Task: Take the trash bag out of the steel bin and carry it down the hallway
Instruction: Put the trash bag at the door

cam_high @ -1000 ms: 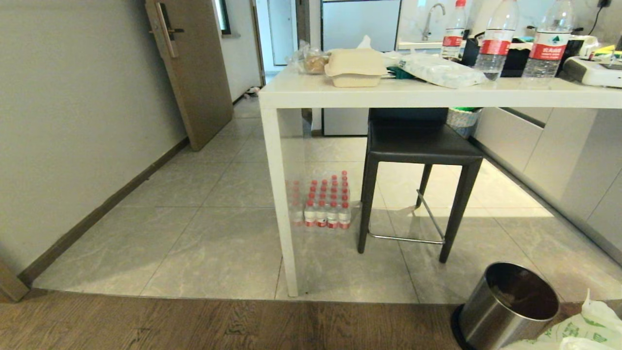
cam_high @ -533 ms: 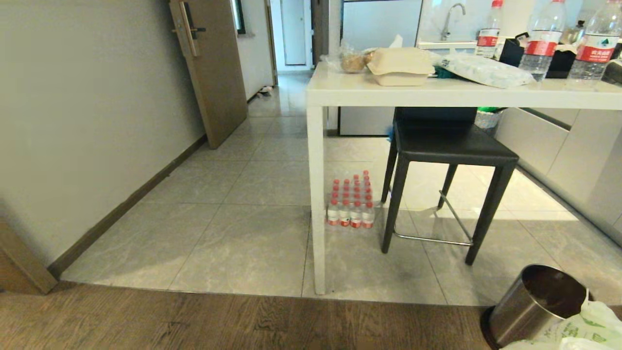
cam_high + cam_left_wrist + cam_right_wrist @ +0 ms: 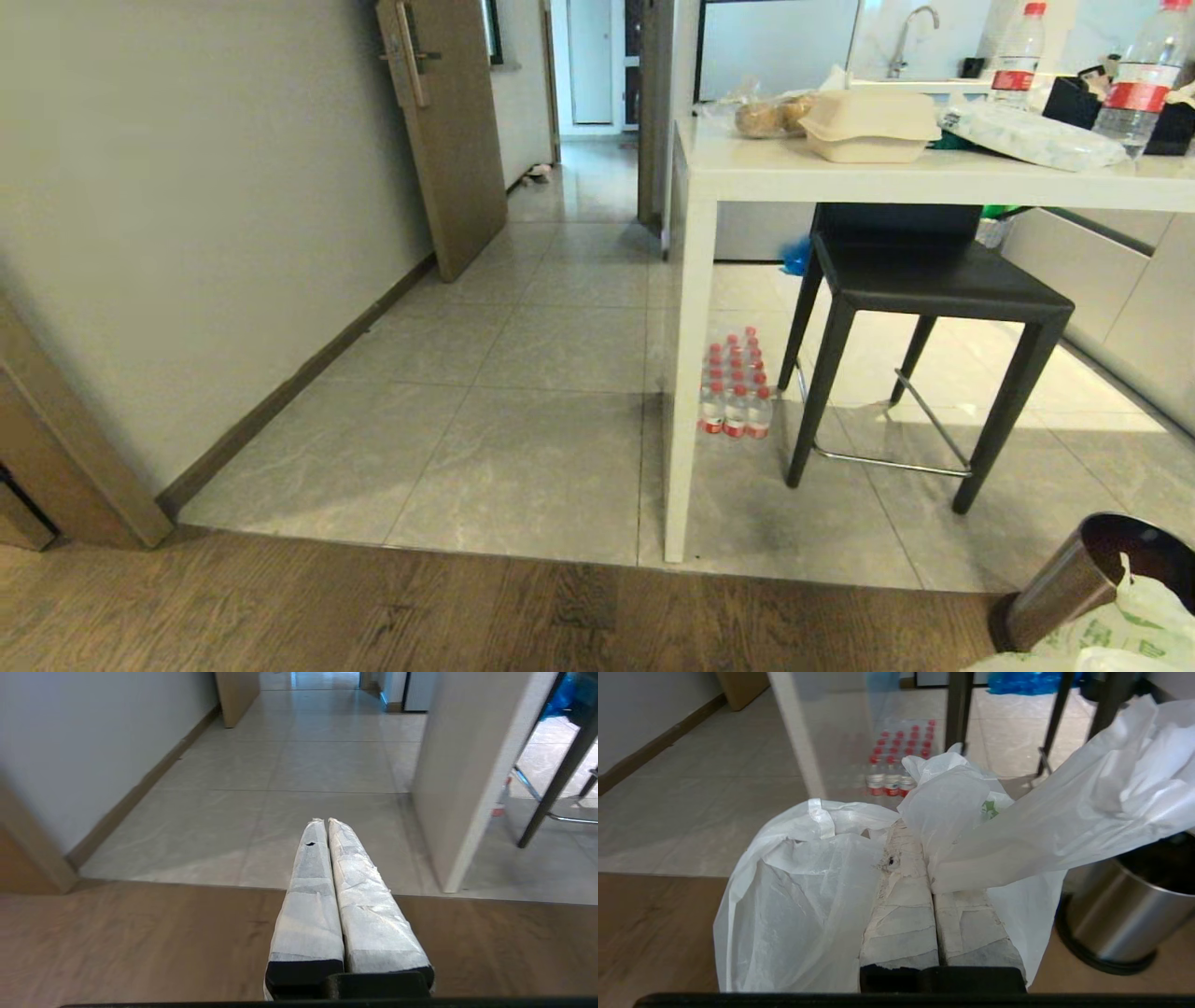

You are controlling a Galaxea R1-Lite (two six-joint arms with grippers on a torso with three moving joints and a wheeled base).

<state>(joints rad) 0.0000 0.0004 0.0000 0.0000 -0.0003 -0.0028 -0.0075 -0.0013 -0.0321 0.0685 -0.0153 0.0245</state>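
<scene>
My view has swung left toward the hallway (image 3: 579, 187); right tool (image 3: 924, 858) pinches the trash bag (image 3: 794, 896) beside the steel bin (image 3: 1125, 914); next I keep moving left.

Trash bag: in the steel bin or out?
Out. The trash bag hangs from the shut right tool, beside the steel bin, whose dark mouth shows no liner.

- The steel bin (image 3: 1074, 588) stands at the near right, with the trash bag (image 3: 1111, 635) just before it, outside it.
- The stool (image 3: 934, 289) stands under the tabletop (image 3: 934, 177).
- A pack of bottles (image 3: 738, 392) lies left of the stool, beside the tabletop's leg.
- The hallway (image 3: 579, 243) runs back along the left.
</scene>
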